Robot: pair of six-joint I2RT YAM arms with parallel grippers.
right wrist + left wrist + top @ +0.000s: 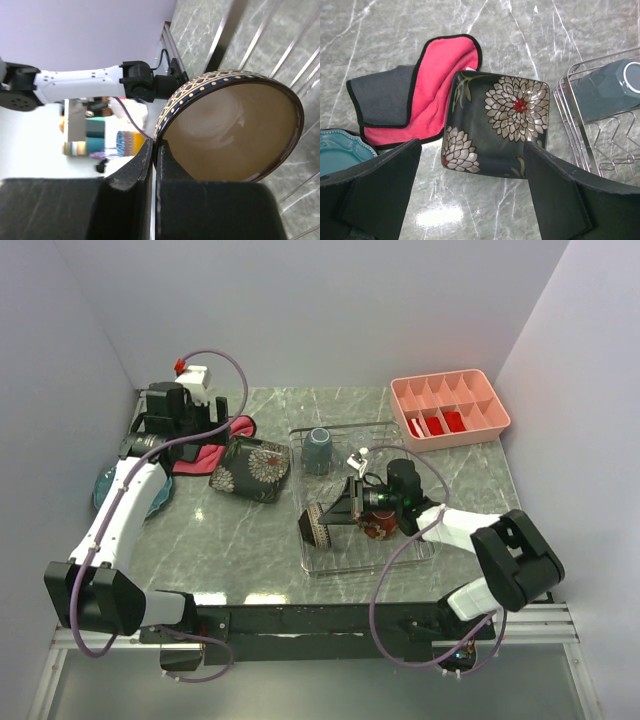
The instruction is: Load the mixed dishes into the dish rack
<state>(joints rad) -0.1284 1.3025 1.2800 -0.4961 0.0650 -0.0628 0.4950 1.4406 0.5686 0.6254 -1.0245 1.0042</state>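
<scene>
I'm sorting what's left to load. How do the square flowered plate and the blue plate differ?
The square flowered plate is dark with white blooms; the blue plate is round and teal with a beaded rim. The square flowered plate lies between the cloth and the dish rack; the blue plate sits beyond the cloth, at the left edge of the table, only partly in view. Both lie on the table, outside the rack.

Cream-lined bowl (230, 135) on edge at left of wire rack (345, 558), grey-blue mug (318, 449) inside, flowered plate (497, 122) outside
</scene>
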